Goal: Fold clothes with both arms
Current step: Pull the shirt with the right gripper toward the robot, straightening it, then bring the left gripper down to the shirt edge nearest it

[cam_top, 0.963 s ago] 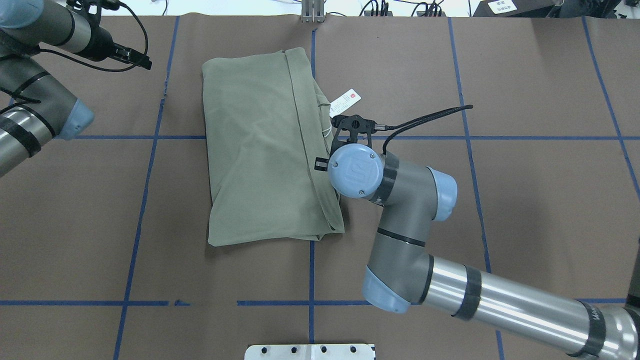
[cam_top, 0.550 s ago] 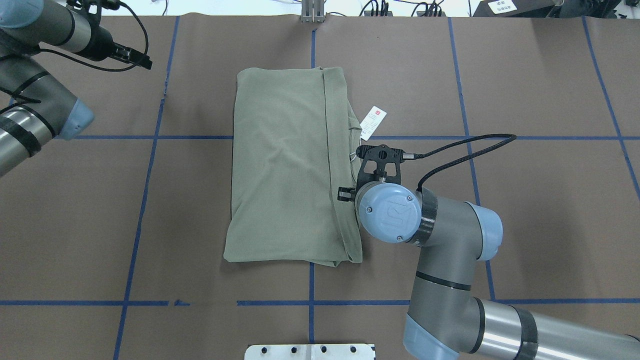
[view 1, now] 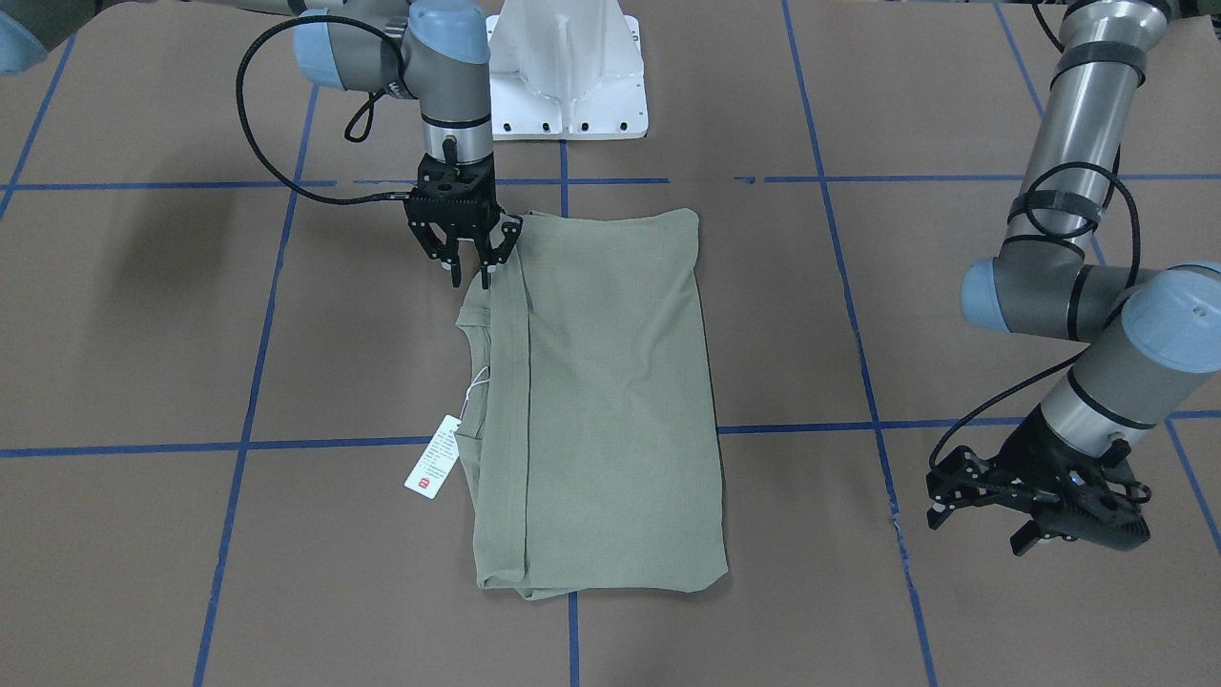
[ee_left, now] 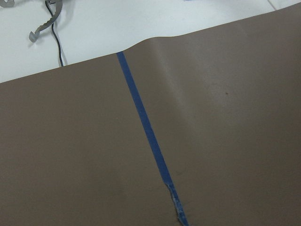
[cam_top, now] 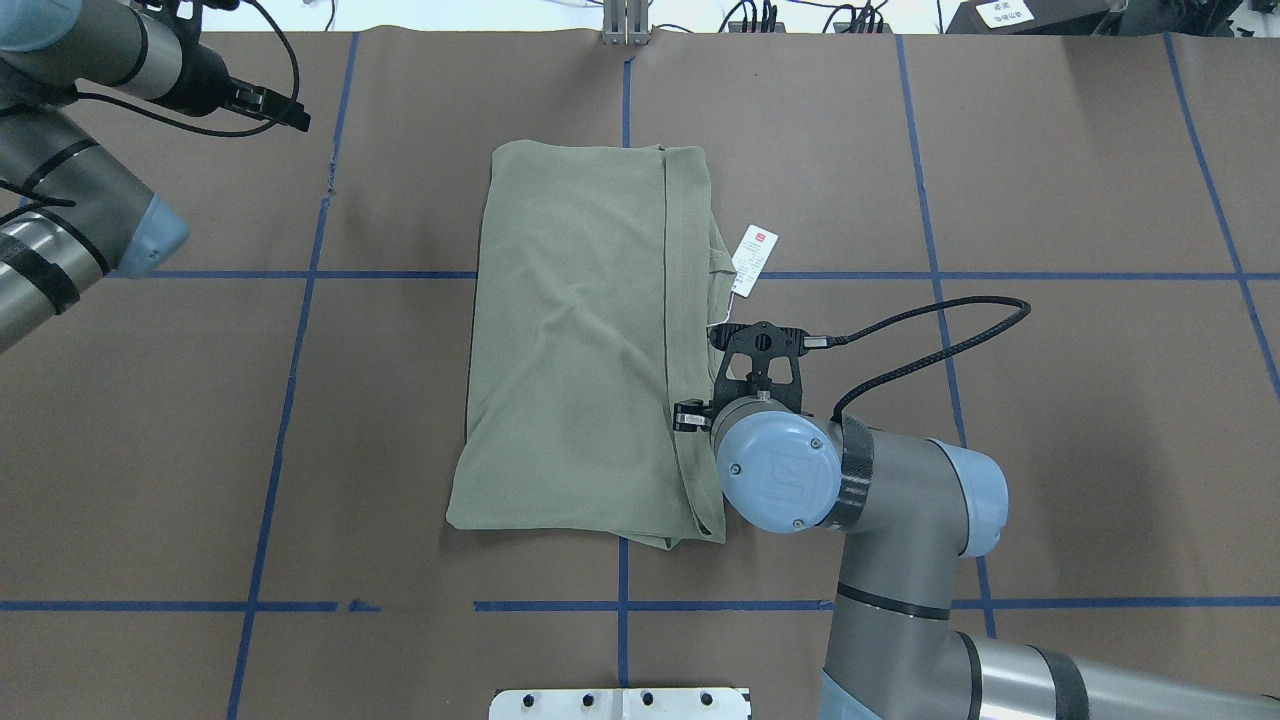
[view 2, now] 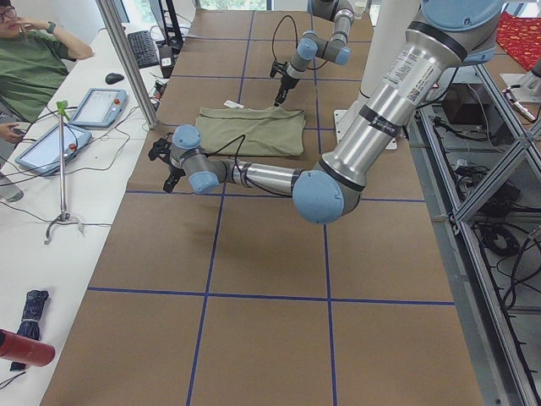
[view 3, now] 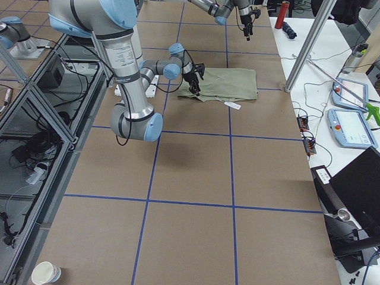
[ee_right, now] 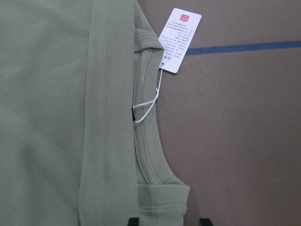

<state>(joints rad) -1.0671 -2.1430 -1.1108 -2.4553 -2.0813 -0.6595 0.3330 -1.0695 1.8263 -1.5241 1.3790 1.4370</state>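
shirt (cam_top: 570, 340): we've got it folded into a long rectangle, flat at the middle of the table (cam_top: 1050, 150).
hang tag (cam_top: 754, 252): lying on the brown cover, just beside the collar edge.
right gripper (view 1: 469, 279): pointing down at the shirt's collar-side edge, near the robot's end; we see the jaws spread, nothing clamped.
left gripper (view 1: 940, 496): well apart from the shirt, over bare table; its jaws are wide open.
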